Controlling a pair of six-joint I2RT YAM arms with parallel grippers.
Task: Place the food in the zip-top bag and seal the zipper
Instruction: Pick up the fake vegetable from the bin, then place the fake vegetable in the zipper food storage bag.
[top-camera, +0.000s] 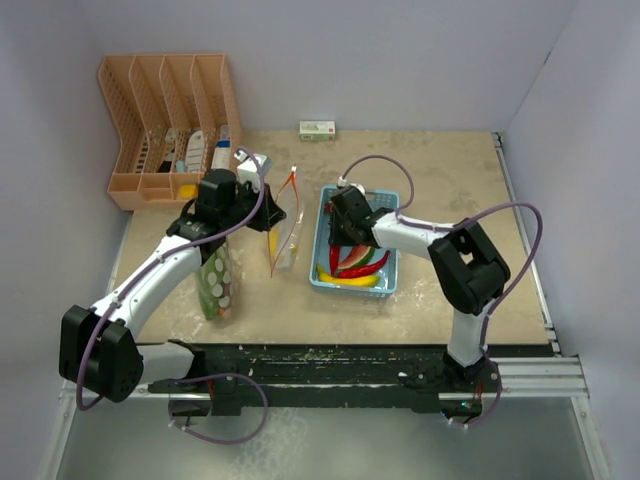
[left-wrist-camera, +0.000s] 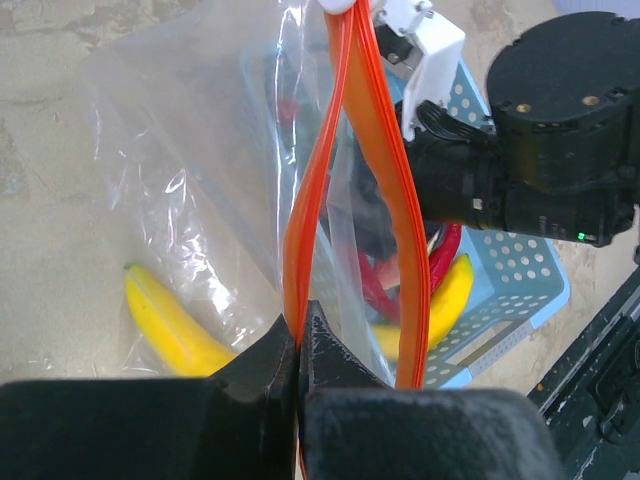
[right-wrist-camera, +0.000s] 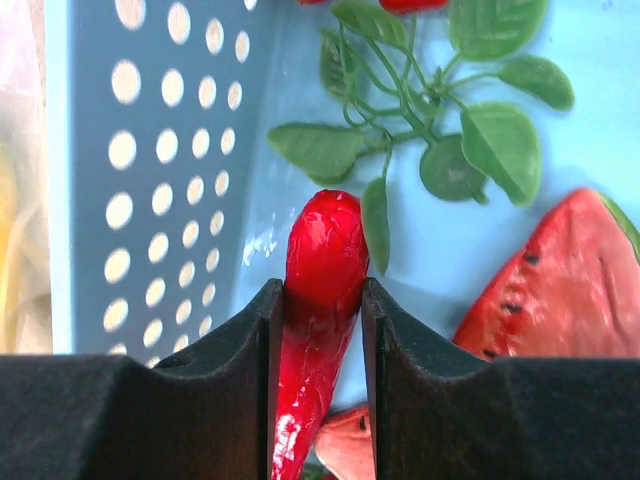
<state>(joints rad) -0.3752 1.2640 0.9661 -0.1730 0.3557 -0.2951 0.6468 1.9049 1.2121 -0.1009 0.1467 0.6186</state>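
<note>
The clear zip-top bag (top-camera: 285, 228) with an orange zipper (left-wrist-camera: 312, 190) stands open between the arms. My left gripper (left-wrist-camera: 298, 325) is shut on one zipper lip and holds it up. A yellow banana (left-wrist-camera: 170, 325) lies inside the bag. My right gripper (right-wrist-camera: 318, 290) is down in the light-blue basket (top-camera: 390, 285), shut on a red chilli pepper (right-wrist-camera: 320, 255). A green leafy sprig (right-wrist-camera: 440, 130) and watermelon slices (right-wrist-camera: 560, 280) lie beside it. Another chilli and a banana (top-camera: 350, 278) lie at the basket's near end.
An orange file organizer (top-camera: 165, 125) stands at the back left. A small box (top-camera: 317, 129) sits against the back wall. A green spotted packet (top-camera: 218, 285) lies under my left arm. The right arm (left-wrist-camera: 560, 150) is just to the right of the bag mouth.
</note>
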